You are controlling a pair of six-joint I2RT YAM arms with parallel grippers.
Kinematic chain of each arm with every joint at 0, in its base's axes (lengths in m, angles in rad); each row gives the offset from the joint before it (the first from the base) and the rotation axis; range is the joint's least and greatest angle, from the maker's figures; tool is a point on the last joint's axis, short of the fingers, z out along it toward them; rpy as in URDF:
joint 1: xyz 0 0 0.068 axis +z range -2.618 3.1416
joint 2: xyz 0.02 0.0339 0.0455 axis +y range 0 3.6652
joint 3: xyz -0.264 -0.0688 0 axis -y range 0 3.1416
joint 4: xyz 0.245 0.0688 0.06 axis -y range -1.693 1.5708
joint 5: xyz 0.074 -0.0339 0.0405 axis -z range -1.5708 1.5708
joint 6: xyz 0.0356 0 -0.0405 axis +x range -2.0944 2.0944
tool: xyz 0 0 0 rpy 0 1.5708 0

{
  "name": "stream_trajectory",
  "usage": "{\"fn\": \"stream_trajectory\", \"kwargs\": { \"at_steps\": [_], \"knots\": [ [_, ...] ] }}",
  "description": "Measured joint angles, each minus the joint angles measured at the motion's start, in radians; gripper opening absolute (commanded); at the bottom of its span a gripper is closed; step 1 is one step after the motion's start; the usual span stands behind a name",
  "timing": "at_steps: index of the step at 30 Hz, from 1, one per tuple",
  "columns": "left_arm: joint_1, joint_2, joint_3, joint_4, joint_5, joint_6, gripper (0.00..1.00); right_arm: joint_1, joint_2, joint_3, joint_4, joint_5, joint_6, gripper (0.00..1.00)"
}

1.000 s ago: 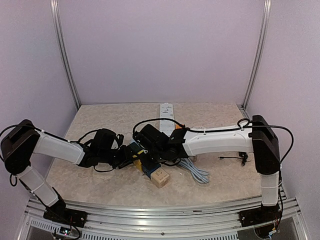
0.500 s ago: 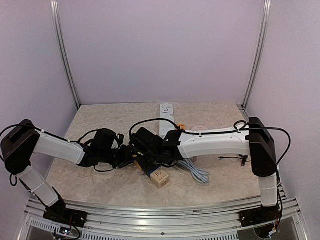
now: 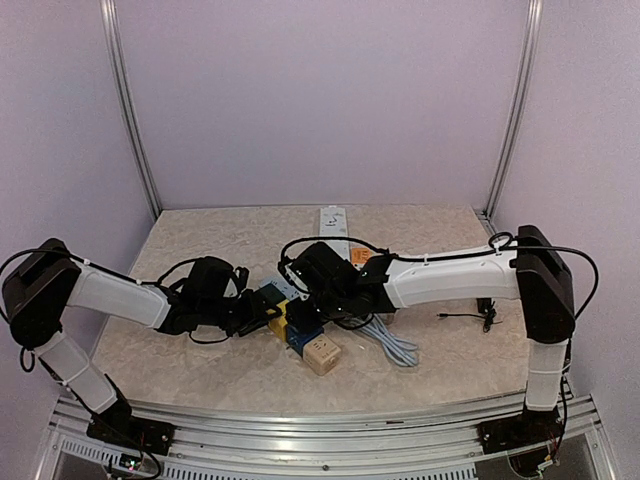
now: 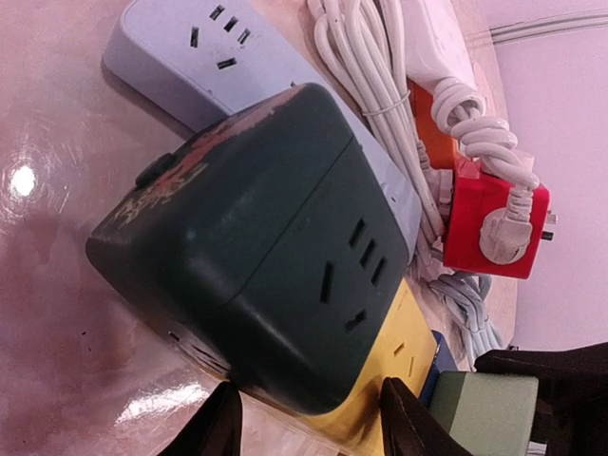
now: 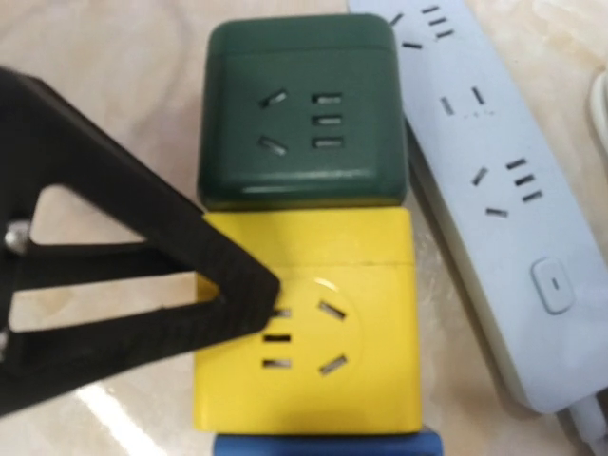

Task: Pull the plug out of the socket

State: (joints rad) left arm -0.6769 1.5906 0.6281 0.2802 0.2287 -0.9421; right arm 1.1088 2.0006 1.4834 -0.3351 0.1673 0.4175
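plain, pale lilac walls close in the work area: a back wall (image 3: 320, 100), a left wall (image 3: 50, 120) and a right wall (image 3: 590, 130). a slim aluminium post (image 3: 128, 110) stands in the back left corner, and a matching post (image 3: 518, 110) in the back right corner, each reaching down to the table. the table top (image 3: 200, 230) is beige with a marbled, stone-like pattern. ribbed aluminium rails (image 3: 330, 425) run along its near edge. the light is soft and even on the walls. seen close from the left wrist, the table surface is glossy and carries a small bright glare spot (image 4: 21, 179).
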Motion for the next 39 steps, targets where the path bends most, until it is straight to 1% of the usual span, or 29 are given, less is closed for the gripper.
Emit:
{"fn": "stream_trajectory", "kwargs": {
  "at_steps": [5,17,24,35,39],
  "knots": [
    [-0.003,0.000,0.005,0.003,-0.002,0.000,0.48,-0.026,-0.023,-0.040,0.048,-0.068,0.011,0.00],
    [-0.003,0.000,0.005,0.003,-0.002,0.000,0.47,-0.024,-0.023,-0.039,0.048,-0.075,0.010,0.00],
    [-0.003,0.006,0.005,0.002,0.000,0.000,0.47,0.013,0.008,0.026,-0.034,0.008,-0.012,0.00],
    [-0.003,0.008,0.005,0.002,0.000,0.001,0.47,0.081,0.095,0.185,-0.203,0.190,-0.041,0.00],
    [-0.003,0.008,0.006,0.003,0.000,0.000,0.47,0.095,0.112,0.213,-0.232,0.228,-0.049,0.00]
  ]
}}
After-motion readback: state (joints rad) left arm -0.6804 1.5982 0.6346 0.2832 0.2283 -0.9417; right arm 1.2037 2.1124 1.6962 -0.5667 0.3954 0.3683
